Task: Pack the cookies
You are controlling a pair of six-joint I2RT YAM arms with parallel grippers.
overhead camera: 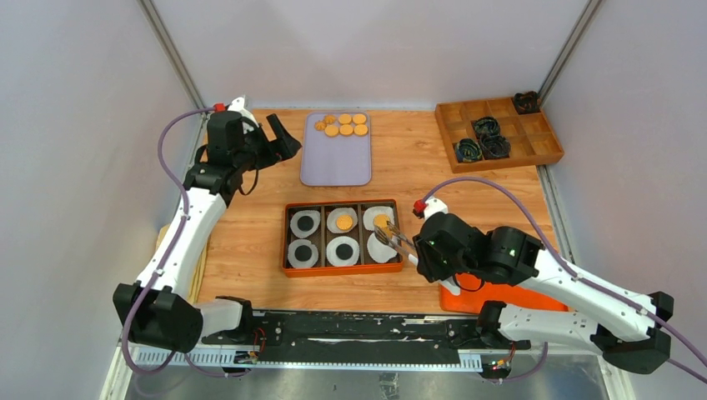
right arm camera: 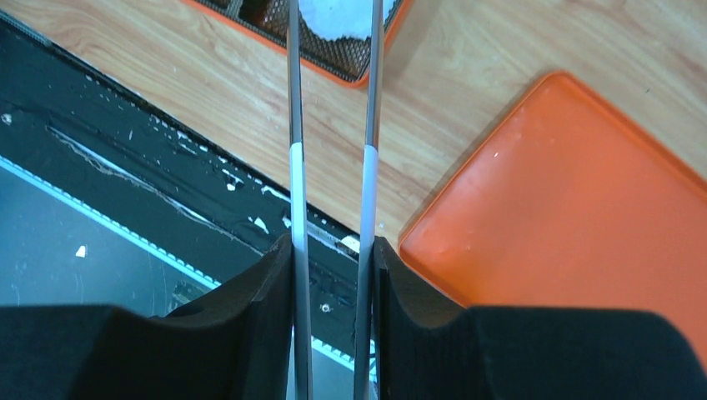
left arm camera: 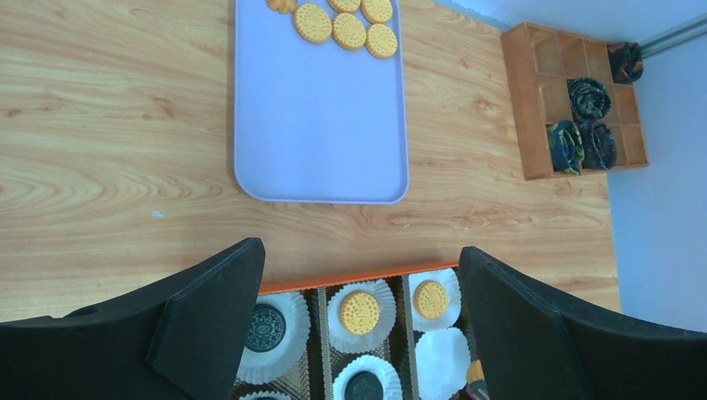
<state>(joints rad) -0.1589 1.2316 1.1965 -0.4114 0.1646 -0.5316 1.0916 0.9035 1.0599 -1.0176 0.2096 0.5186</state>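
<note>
- the right gripper (right arm camera: 332, 258) is closed on the tongs (right arm camera: 293, 150); their arms stand slightly apart, tips over the box (overhead camera: 342, 271); whether they hold anything I cannot tell;
- the left gripper (left arm camera: 358, 254) is spread wide, empty;
- the cookies (overhead camera: 343, 124) lie on the lilac tray (overhead camera: 333, 162); five are in the box.

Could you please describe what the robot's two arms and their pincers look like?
The left arm and right arm have white shells and black joints. A purple cable loops along each, past a red cap near the wrist. The left pincer and right pincer have thick, black, wedge-shaped fingers.
</note>
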